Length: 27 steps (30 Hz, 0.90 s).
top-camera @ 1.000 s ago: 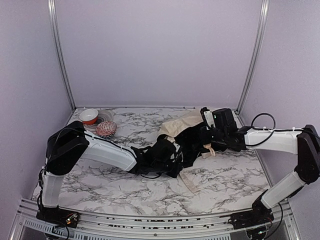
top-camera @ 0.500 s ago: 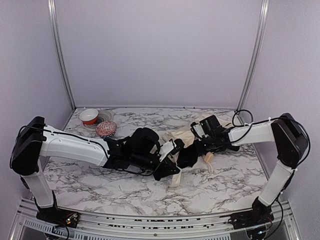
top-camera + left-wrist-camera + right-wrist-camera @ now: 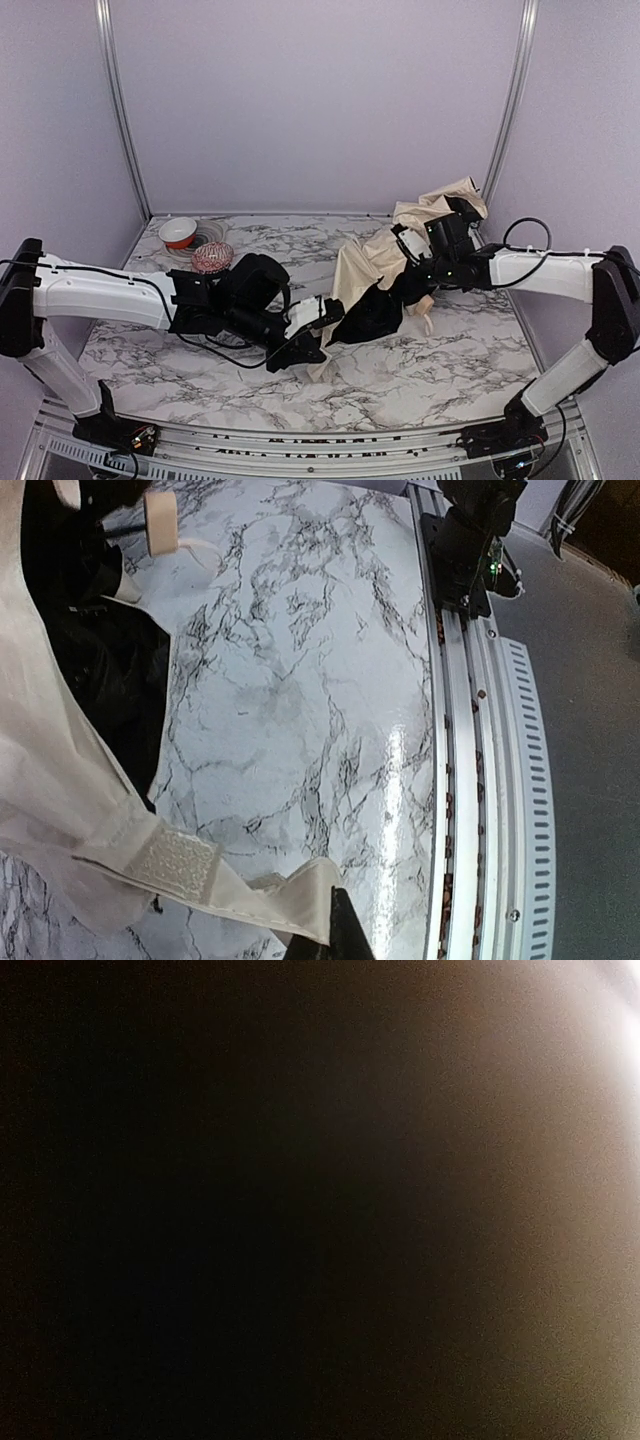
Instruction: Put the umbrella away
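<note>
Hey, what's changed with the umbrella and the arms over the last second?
The right gripper closed on the umbrella, its cream canopy now bunched high at the back right. The left arm rose; the left gripper stayed shut on the fabric's near edge. The bowl and patterned ball stayed put.

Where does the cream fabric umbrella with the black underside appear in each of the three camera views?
Top external: the cream fabric umbrella lies centre-right on the white marble tabletop, one part raised toward the back right.
Left wrist: the umbrella runs along the left edge, its strap at the bottom.
Right wrist: cannot tell; the picture is almost wholly dark.
Shared landmark: the marble tabletop, seen in the top and left wrist views.
</note>
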Each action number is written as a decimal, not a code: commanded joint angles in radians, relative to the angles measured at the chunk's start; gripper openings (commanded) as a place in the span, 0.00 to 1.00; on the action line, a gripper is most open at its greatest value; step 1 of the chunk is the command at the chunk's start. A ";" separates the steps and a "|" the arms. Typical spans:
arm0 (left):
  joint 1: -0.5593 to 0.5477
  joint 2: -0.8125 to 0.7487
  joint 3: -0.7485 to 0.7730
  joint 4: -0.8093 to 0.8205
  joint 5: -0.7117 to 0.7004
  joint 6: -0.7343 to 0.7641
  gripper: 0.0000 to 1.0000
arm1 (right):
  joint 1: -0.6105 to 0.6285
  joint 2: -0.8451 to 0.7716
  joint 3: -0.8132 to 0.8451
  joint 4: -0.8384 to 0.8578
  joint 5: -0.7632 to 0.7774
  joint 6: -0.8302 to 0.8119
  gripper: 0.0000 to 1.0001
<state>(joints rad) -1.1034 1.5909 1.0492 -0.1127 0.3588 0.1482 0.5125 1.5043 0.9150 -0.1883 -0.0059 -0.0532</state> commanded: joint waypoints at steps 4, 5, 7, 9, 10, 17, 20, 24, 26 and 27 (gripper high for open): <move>0.055 -0.036 -0.087 -0.034 -0.080 0.116 0.00 | -0.050 -0.253 0.126 0.011 -0.176 -0.219 0.00; 0.076 -0.043 -0.094 -0.016 -0.078 0.122 0.00 | -0.050 -0.286 0.134 -0.009 -0.209 -0.245 0.00; 0.123 -0.057 -0.120 0.025 -0.068 0.144 0.00 | -0.050 -0.348 0.153 -0.060 -0.272 -0.297 0.00; 0.153 -0.068 -0.155 0.092 -0.077 0.191 0.00 | -0.047 -0.408 0.168 -0.113 -0.341 -0.334 0.00; 0.162 -0.069 -0.173 0.144 -0.084 0.220 0.00 | -0.041 -0.437 0.173 -0.133 -0.373 -0.347 0.00; 0.290 0.083 -0.161 0.593 -0.104 0.408 0.00 | 0.176 -0.555 0.155 -0.201 -0.413 -0.473 0.00; 0.333 0.186 -0.034 0.619 -0.061 0.442 0.00 | 0.296 -0.576 0.093 -0.194 -0.409 -0.540 0.00; 0.356 0.269 0.055 0.702 -0.075 0.496 0.00 | 0.483 -0.582 -0.039 -0.153 -0.344 -0.677 0.00; 0.370 0.285 0.083 0.736 -0.085 0.513 0.00 | 0.535 -0.577 -0.104 -0.121 -0.272 -0.708 0.00; 0.373 0.289 0.091 0.748 -0.091 0.529 0.00 | 0.554 -0.567 -0.137 -0.099 -0.245 -0.715 0.00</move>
<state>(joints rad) -0.7490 1.8587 1.0870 0.5045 0.2890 0.6102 0.9741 0.9325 0.8616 -0.3660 -0.3080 -0.6594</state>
